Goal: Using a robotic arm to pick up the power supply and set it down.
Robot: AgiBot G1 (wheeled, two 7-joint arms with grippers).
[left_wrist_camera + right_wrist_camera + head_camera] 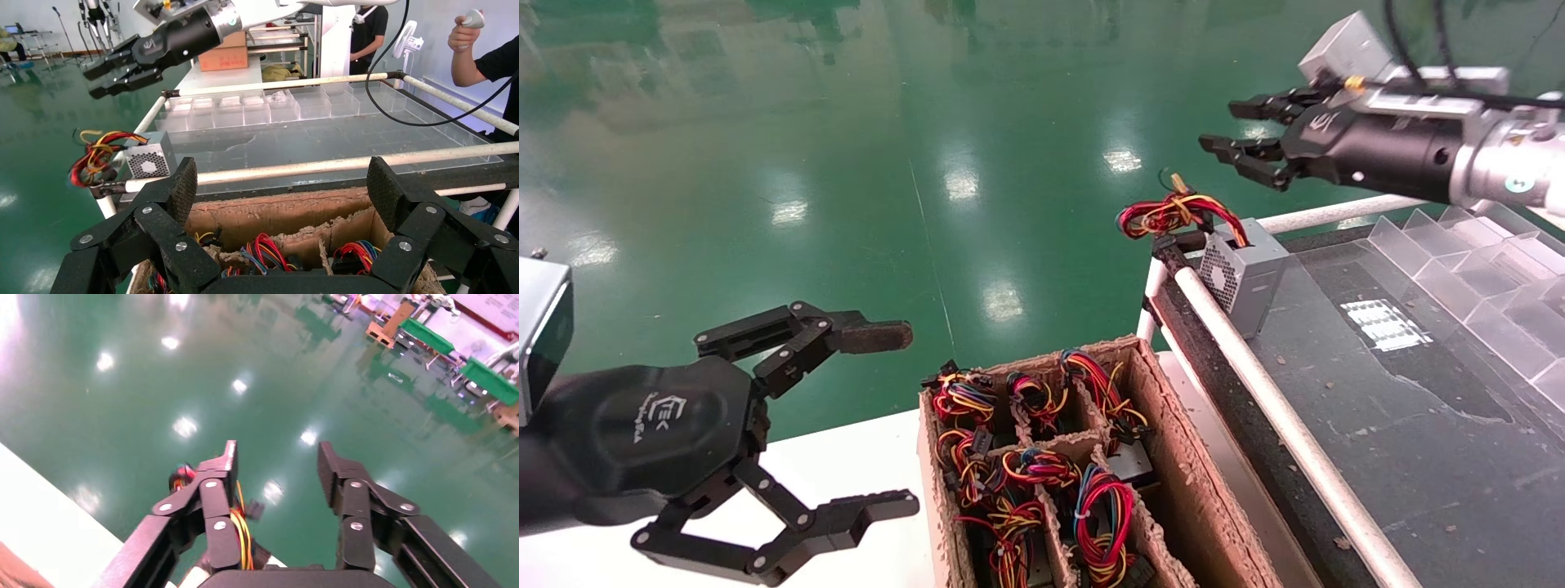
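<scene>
Power supply (1246,278) stands upright at the worktop (1401,425) corner, against the white rail (1279,408), wires overhanging. Right tool (1230,126) hangs above it, fingers apart, empty. Left tool (891,416) parked beside the cardboard box (1181,457), fingers apart.

The left gripper (278,202) fills the foreground, its black fingers (177,190) spread wide above a cardboard box (287,214) of wire bundles. Beyond it, the power supply (150,160) stands at the bench (318,141) corner, wires (95,158) trailing past the edge. The right gripper (116,70) hangs above it, fingers apart, holding nothing.
</scene>
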